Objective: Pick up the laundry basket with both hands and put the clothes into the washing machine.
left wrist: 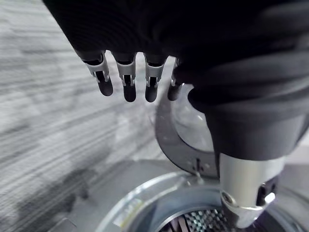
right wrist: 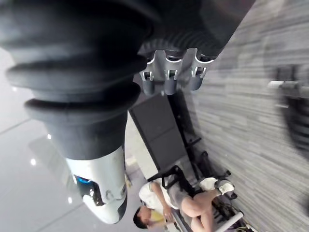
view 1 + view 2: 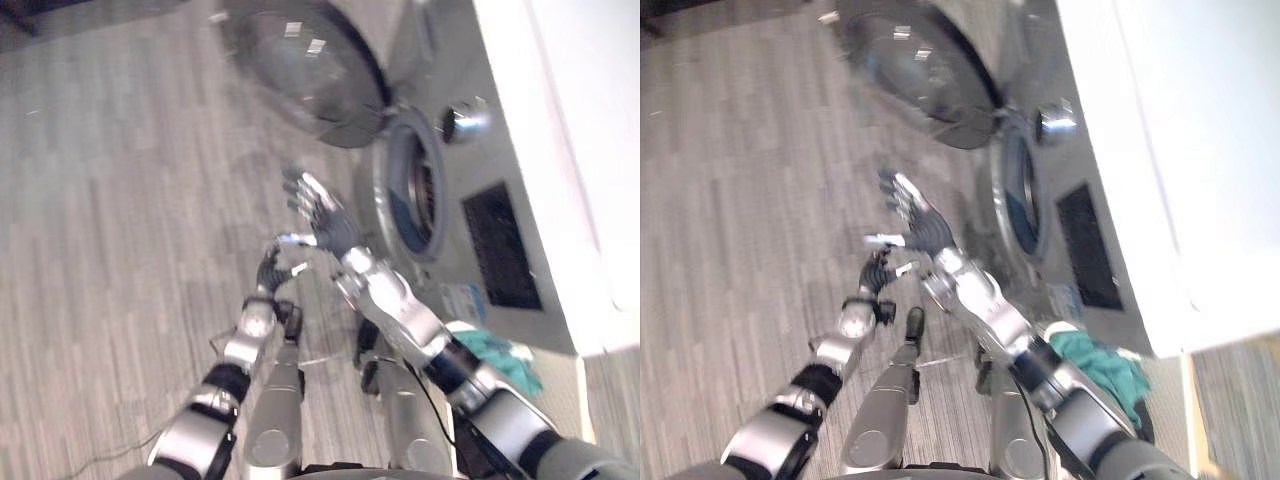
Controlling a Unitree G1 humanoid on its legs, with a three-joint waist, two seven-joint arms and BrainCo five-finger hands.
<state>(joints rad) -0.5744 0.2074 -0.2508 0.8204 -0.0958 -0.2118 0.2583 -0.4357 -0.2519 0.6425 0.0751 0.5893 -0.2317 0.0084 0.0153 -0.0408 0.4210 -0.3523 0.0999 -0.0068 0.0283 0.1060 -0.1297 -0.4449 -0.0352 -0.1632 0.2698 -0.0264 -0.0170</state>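
Note:
The washing machine stands at the right with its round door swung open. A bluish rim lines the drum opening. A teal heap of clothes sits low on the right, by the machine's front and beside my right arm. My right hand is raised in front of the opening, fingers spread and holding nothing. My left hand hangs just below and left of it, fingers relaxed and empty. In the left wrist view the drum rim and door glass lie past the fingers.
Grey wood-patterned floor stretches out to the left of the machine. In the right wrist view a person sits on dark furniture across the room.

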